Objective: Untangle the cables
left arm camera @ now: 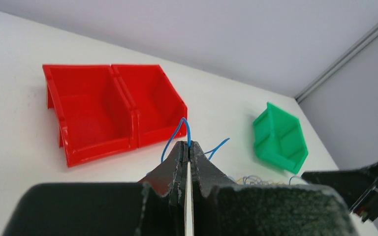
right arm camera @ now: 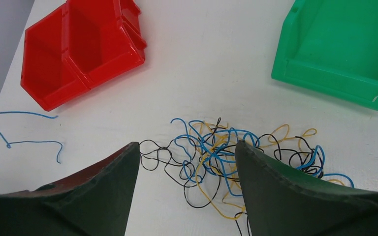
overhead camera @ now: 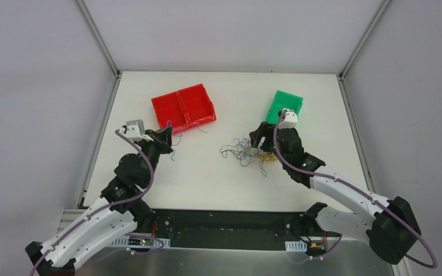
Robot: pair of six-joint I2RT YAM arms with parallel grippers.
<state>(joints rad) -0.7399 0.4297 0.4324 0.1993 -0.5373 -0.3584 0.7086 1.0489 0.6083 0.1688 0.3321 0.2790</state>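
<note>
Pinching one blue cable [left arm camera: 187,129], the left end effector [left arm camera: 188,147] sits left of centre in the top view, fingers pressed together on it, likely to keep that strand apart from the heap. Just above it is the red bin [overhead camera: 184,106], probably the drop spot. At centre, the other cables [overhead camera: 244,150] lie tangled on the bench [overhead camera: 207,184]. Over them the right end effector [right arm camera: 187,146] is spread wide, set for another pick. To the upper right is the green bin [overhead camera: 288,100].
</note>
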